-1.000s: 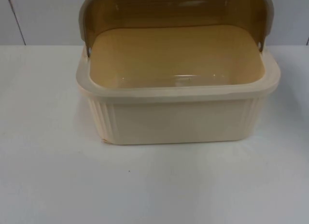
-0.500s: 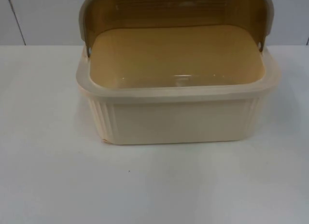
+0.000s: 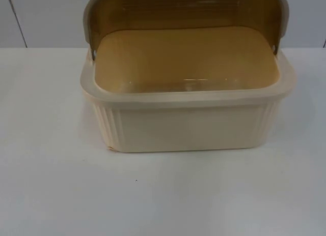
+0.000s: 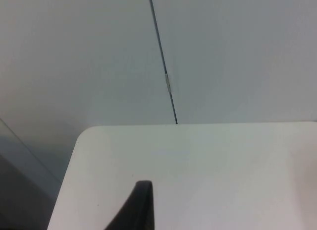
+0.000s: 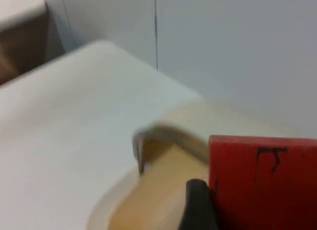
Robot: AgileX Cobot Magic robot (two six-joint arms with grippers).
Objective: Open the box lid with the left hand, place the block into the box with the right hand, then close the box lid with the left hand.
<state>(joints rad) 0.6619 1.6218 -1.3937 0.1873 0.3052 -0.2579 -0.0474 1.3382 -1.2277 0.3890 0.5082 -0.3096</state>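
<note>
1. the box (image 3: 188,126) sits around the middle of the table (image 3: 51,185), toward 12 o'clock from the table's centre, with its tinted lid (image 3: 186,15) already tipped up and back at the far side, so the inside is wide open.
2. the red block (image 5: 262,183) is clamped in the right gripper (image 5: 208,210), one black finger pressed against its side. it looks stiff, flat-faced and probably light, so a squeeze across two opposite faces should hold fine with no slipping.
3. the right arm is still off to the side of the box, with the opening not yet under the block. i'd guess it needs to move over the opening, then lower and let go.
4. the left gripper (image 4: 141,205) waits over bare table near a corner, pointed toward the wall (image 4: 223,51). can't tell if it's open or closed.
</note>
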